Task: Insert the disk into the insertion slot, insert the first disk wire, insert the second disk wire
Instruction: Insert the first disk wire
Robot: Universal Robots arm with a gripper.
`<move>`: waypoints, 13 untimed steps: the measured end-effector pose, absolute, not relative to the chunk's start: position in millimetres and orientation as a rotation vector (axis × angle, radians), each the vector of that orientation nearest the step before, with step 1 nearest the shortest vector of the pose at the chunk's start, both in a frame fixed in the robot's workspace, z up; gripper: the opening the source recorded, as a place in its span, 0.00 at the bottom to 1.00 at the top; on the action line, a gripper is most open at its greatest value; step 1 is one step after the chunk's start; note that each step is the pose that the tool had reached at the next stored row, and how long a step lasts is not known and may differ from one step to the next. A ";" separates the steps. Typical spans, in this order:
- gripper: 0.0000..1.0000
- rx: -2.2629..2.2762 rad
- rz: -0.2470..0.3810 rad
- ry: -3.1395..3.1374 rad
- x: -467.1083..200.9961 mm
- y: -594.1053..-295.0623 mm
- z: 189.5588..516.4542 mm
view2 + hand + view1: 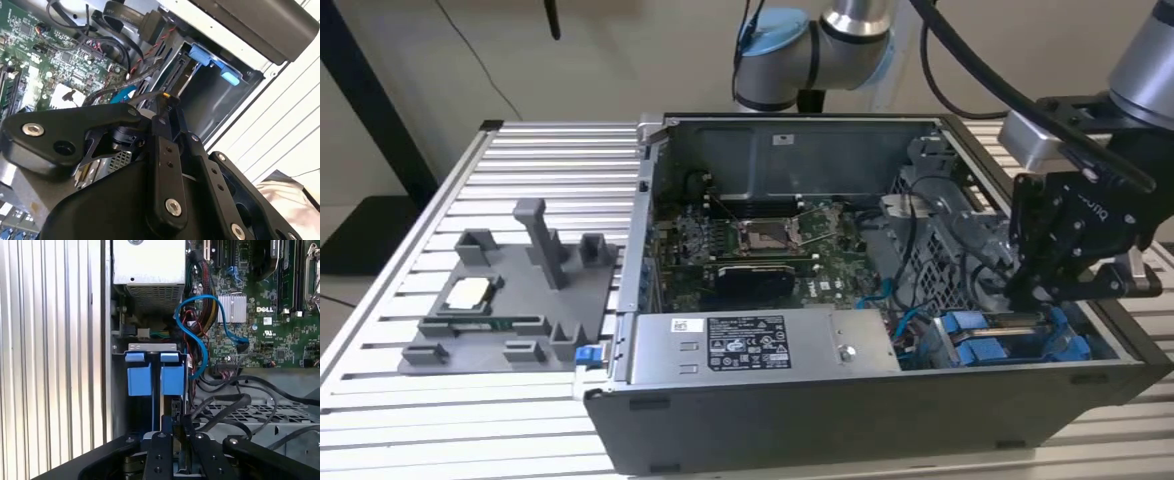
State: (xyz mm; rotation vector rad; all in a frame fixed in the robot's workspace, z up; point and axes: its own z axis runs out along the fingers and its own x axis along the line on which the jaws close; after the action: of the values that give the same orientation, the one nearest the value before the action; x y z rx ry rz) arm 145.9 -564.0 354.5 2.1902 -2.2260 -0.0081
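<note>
We see the gripper point(1027, 300) down at the case's point(854, 415) corner, jaws closed, seemingly pinching a disk wire point(166, 95) beside the seated disk point(171, 380).

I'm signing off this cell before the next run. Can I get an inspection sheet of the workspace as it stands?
Surface: slatted aluminium table bearing an open computer case.
Job's things: the disk, seen by its blue frame, sits in the drive bay next to the power supply. I cannot tell whether its wires are plugged in.
Clutter: grey fixture tray on the exterior view's left, with a chip on it.
Grippers: gripper low inside the case, close beside the disk's frame.
Cables: blue cable looping beside the motherboard; black cables lying over the metal cage.
Surroundings: plain wall behind the table.
</note>
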 end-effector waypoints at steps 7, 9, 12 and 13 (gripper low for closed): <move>0.19 2.212 0.032 -2.241 147.7 -563.9 349.4; 0.19 2.214 0.037 -2.242 148.1 -563.2 347.5; 0.19 2.217 0.042 -2.244 148.8 -562.0 344.2; 0.19 2.218 0.043 -2.245 149.1 -561.4 343.4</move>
State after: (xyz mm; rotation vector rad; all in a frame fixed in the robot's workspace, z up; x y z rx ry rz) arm 149.1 -561.4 343.4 2.2176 -2.2447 0.0429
